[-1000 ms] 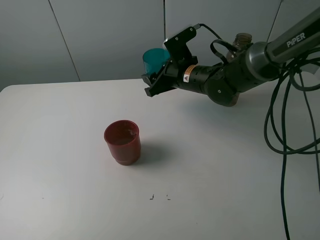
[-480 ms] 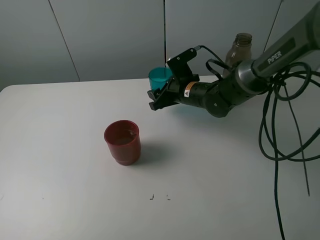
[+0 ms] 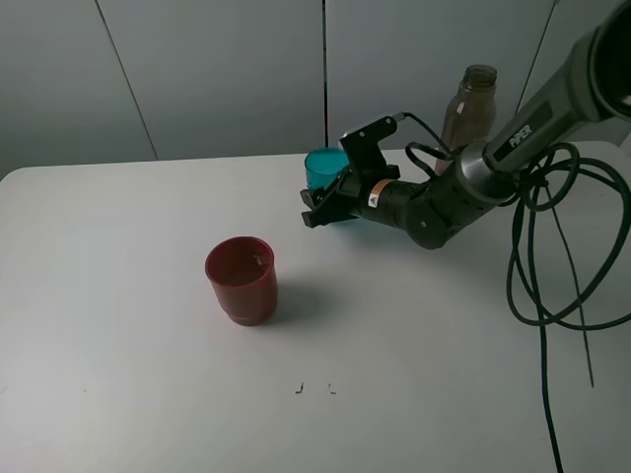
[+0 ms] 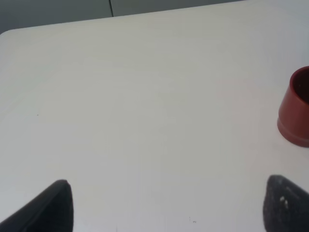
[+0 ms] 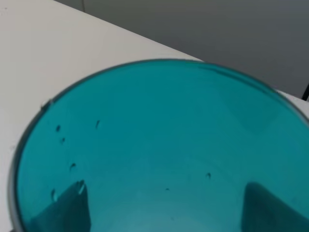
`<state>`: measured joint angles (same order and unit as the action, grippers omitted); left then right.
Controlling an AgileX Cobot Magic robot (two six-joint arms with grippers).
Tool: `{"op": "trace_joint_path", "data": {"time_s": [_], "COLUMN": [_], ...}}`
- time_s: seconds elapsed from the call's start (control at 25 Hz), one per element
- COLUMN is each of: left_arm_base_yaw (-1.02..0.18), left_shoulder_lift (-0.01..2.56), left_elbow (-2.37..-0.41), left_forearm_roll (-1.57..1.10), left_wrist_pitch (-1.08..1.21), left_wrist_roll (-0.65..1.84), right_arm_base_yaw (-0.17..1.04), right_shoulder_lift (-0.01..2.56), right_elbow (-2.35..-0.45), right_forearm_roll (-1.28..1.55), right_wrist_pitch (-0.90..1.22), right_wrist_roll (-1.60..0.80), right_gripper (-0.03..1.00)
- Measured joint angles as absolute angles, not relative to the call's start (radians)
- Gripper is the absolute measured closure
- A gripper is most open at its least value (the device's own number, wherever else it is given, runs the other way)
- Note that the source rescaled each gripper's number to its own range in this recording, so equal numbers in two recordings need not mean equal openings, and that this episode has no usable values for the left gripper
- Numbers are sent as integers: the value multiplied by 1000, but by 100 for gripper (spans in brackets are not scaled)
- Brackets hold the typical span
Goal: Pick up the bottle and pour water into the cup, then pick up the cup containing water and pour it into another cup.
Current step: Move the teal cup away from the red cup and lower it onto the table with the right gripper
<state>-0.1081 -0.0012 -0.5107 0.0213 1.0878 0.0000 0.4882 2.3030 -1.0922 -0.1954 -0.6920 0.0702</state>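
The teal cup [image 3: 320, 168] stands upright, low over the back of the table [image 3: 118, 296], and my right gripper [image 3: 328, 202] is shut on its lower part. In the right wrist view the cup [image 5: 159, 135] fills the frame, with both fingers [image 5: 67, 208] showing dark through its wall. Whether its base touches the table I cannot tell. The red cup [image 3: 242, 279] stands in the middle left of the table, apart from the arm; its side [image 4: 295, 111] shows in the left wrist view. The bottle [image 3: 471, 103] stands behind the right arm. My left gripper [image 4: 169, 212] is open over bare table.
Black cables [image 3: 552, 256] hang in loops off the right arm over the table's right side. Two small dark marks [image 3: 314, 387] lie on the tabletop near the front. A grey wall [image 3: 197, 69] closes the back.
The right arm has come down and moved right with the teal cup, from raised high to low over the back of the table. The red cup has stayed put.
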Motion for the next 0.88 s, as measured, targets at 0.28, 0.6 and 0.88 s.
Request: {"op": "trace_joint_path", "data": {"time_s": [0.28,0.6,0.88], "left_arm_base_yaw": [-108,-108,-108], "left_shoulder_lift": [-1,-1,-1], "left_elbow": [-511,-511,-511], "left_forearm_roll": [21,21,21], "left_wrist_pitch": [1088,1088,1088], "left_wrist_roll": [0,0,0], "right_arm_base_yaw": [486,486,486], "right_shoulder_lift": [2318,2318,2318], "right_elbow": [-1092,-1092,-1092], "right_forearm_roll": [-195,-195,-195], "right_wrist_pitch": [-691,-690,-683], "right_wrist_roll": [70,70,67], "right_gripper": [93,93,88]}}
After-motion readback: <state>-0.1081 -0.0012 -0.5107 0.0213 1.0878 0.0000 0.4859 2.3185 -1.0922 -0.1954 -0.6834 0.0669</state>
